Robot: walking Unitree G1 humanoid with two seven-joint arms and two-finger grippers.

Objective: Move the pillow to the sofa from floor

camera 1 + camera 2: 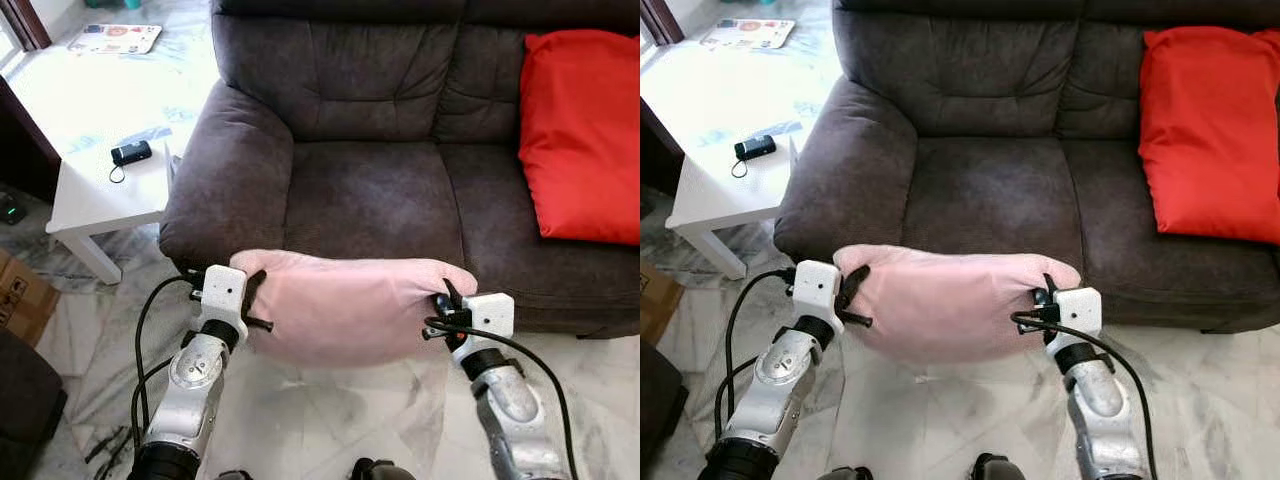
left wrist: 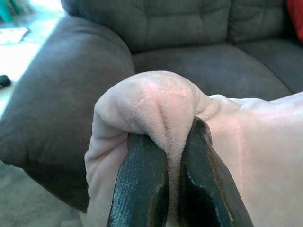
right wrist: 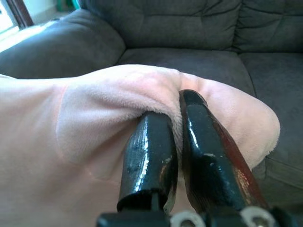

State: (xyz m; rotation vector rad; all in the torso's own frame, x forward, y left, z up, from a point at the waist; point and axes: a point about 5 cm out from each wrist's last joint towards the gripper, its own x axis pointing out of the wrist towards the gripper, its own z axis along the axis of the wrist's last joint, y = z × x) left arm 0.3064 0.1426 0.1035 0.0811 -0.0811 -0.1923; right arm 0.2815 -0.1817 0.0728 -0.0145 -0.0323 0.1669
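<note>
A pale pink pillow hangs in the air between my two arms, just in front of the dark grey sofa and level with its seat edge. My left gripper is shut on the pillow's left end, with the plush fabric pinched between its black fingers. At the pillow's right end my right gripper is shut on the fabric too, its fingers squeezing a fold. The seat cushion behind the pillow is bare.
A red cushion leans on the sofa's right side. A white side table with a small black device stands left of the sofa arm. A cardboard box sits at far left on the marble floor.
</note>
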